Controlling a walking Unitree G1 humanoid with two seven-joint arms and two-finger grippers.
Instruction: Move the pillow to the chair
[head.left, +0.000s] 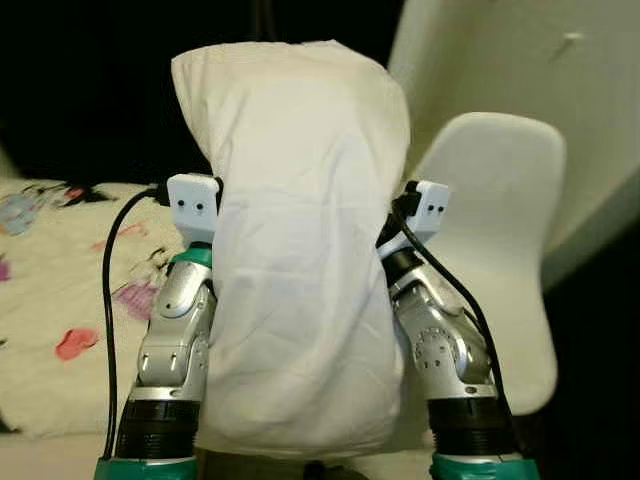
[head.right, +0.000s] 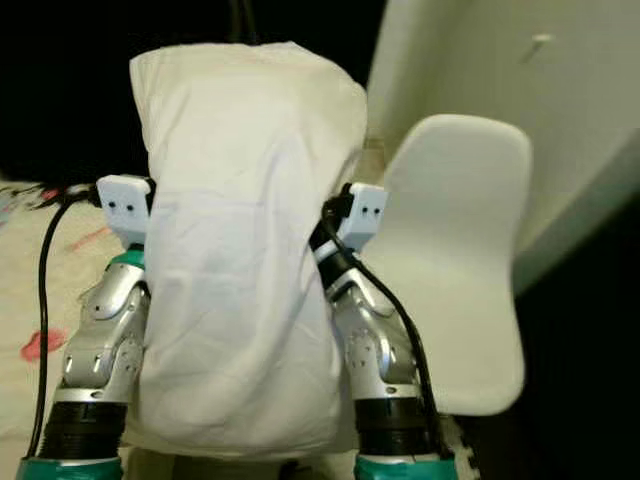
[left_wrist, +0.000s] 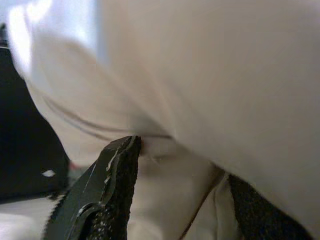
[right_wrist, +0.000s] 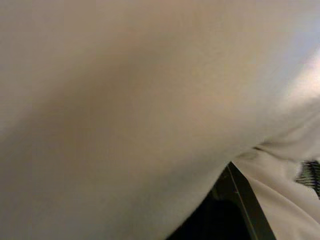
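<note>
Hanging upright between the two raised arms, white pillow (head.left: 300, 250) is off the bed and in the air, long side vertical, top corners up near the dark background, lower edge down between the forearms. Pick-up done, pillow lifted clear. Carry underway by the look of it; placing not yet done.

Left hand (left_wrist: 180, 200) presses into the pillow's left side. In the left wrist view one black finger (left_wrist: 107, 192) lies against a fold of the fabric and a second dark finger sits on the other side of the fold, so cloth sits between them: judged as pinching pillow fabric. Right hand is against the pillow's right side, buried in it. Right wrist view is mostly blurred cloth with a dark edge low down, so cannot tell whether its fingers are closed or spread. Pillow looks squeezed between both arms either way.

White plastic shell chair (head.left: 500, 260) stands just right of the pillow and behind it, seat bare, close to a pale wall (head.left: 500, 60). Bed with patterned cover (head.left: 60, 300) is to the left, below and behind the left arm.

Left to do: bring pillow over to the seat, lower it, let go.
</note>
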